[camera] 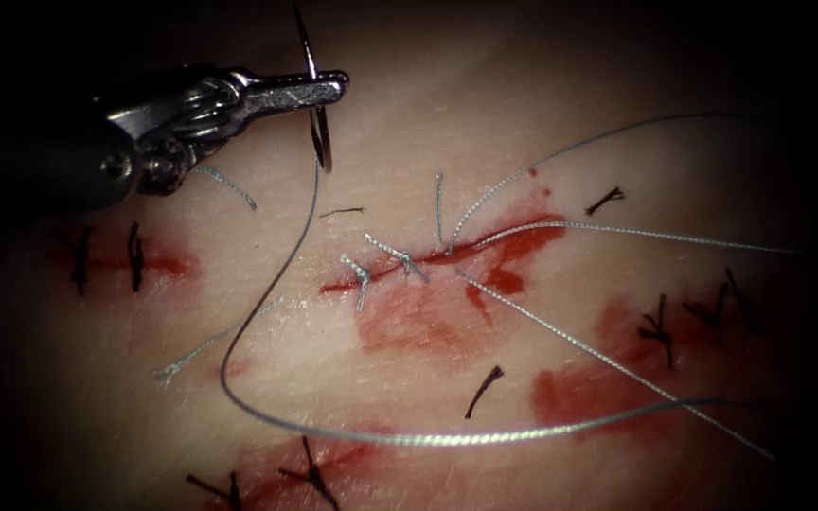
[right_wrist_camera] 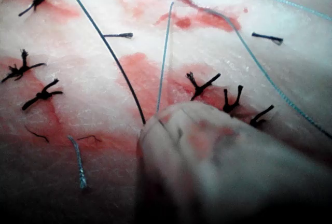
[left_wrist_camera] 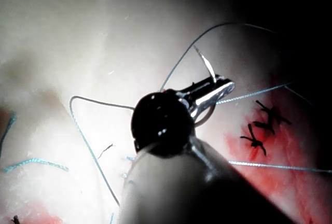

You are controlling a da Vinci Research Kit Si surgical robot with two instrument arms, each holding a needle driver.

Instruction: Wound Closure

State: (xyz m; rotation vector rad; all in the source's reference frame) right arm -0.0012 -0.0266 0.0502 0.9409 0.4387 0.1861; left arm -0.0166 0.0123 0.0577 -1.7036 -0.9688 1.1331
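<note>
Above the red-stained pale tissue (camera: 523,123), left of the stitched cut (camera: 447,255): steel left needle driver (camera: 328,88) gripping curved needle (camera: 319,142) mid-curve, trailing grey thread (camera: 267,293); right tool's state indeterminable.

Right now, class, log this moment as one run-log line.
left tool: shut on needle mid-curve | needle: clear of tissue, left of cut | thread: trails from needle across tissue

L arm's tool (camera: 319,90) is coming in from 9–10 o'clock in endoscope view, shaft lying near level, wrist bent, jaws pointing to 3 o'clock, clamping needle (camera: 315,104) approx mid-curve, clear of tissue.
</note>
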